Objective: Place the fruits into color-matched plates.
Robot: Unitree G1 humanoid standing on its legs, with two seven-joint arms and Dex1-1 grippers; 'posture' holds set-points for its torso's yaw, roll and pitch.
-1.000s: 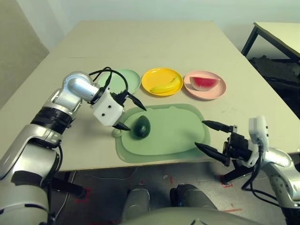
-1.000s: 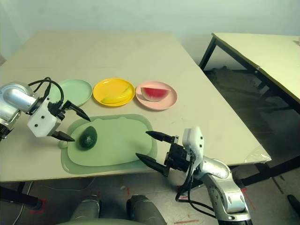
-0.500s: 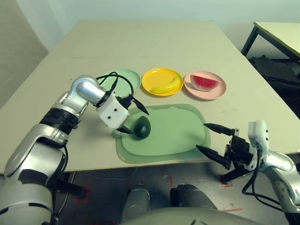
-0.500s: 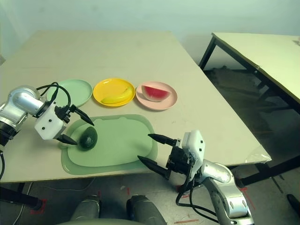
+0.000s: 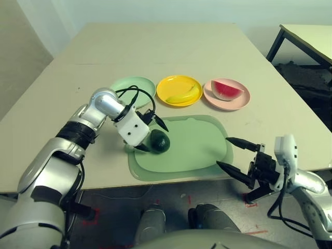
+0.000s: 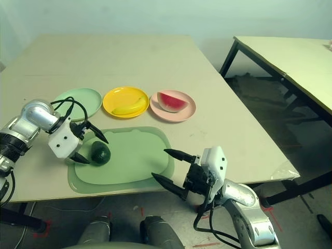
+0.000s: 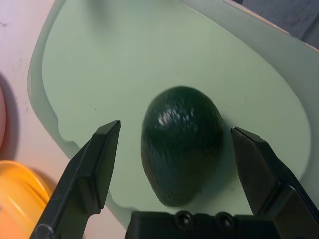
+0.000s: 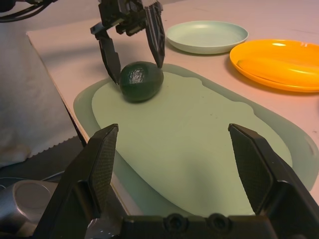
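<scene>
Avocado (image 7: 182, 144) lay at about nine o'clock on the green mat (image 5: 192, 145), between the widely spread fingers of the left gripper (image 7: 176, 125); a gap showed on either side in the wrist view, so nothing seemed to be held. The smooth, rounded shape looked the chief hazard: if one finger met it first, it might have rolled or squirted out, and a grip too high on its curve could have slipped during the lift. Fingers lowered too far risked pressing into the mat and dragging it along. From the avocado, the mint green plate (image 6: 91, 96) stood at eleven o'clock, its likely goal; a release short of the middle could have sent the fruit rolling over that shallow rim. The yellow plate (image 5: 174, 85), at one o'clock, carried the banana (image 5: 184, 96), and a carry swung too wide might have knocked either. At two o'clock the pink plate (image 5: 233, 105) bore the watermelon wedge (image 5: 226, 91), less exposed to that path. Toward three o'clock, the right gripper (image 5: 222, 150) hung with its fingers wide apart and empty at the mat's end; had it swung inward needlessly, the two arms could have crowded each other.
</scene>
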